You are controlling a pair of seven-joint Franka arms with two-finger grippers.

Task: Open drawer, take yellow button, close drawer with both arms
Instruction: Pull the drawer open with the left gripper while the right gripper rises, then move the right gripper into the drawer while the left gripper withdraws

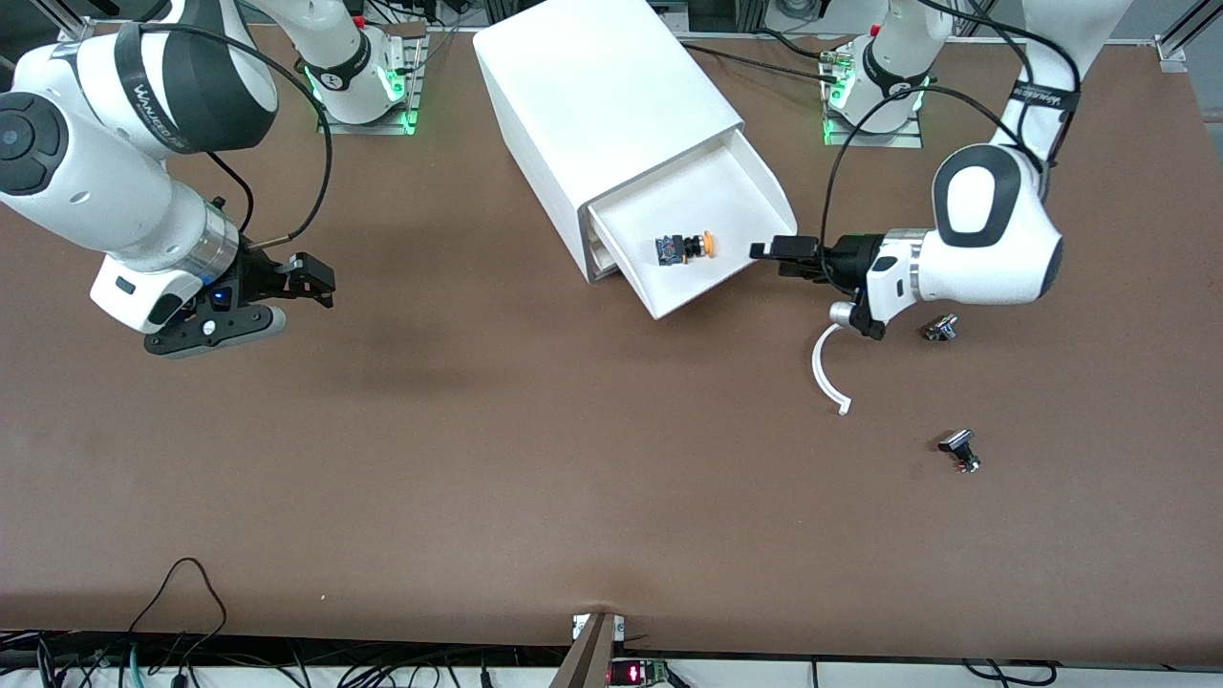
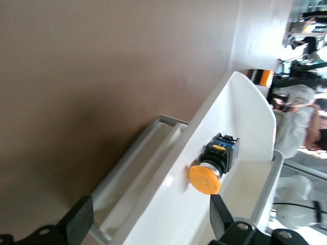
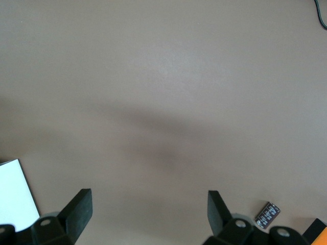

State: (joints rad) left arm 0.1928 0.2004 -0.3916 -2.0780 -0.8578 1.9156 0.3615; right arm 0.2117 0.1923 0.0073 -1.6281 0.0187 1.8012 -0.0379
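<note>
From the front we see the drawer pulled out of the white cabinet, with the button lying inside on its floor, orange cap turned toward the left claw. That claw sits level just beside the drawer's outer wall, fingers spread wide and holding nothing, the button a short way in from its tips. Under the left arm's wrist a curved white plastic strip lies on the bench, and two small black-and-silver buttons lie toward the left arm's end. The right claw hangs over bare bench, well apart from the cabinet, where the right arm waits.

In the left wrist view we look past the wide-spread fingers at the drawer; the button rests ahead of them, just beyond the tip of the right-hand one.

In the right wrist view the right claw's fingers stand wide and empty over the bench, with a small dark cylinder just beside one finger.
</note>
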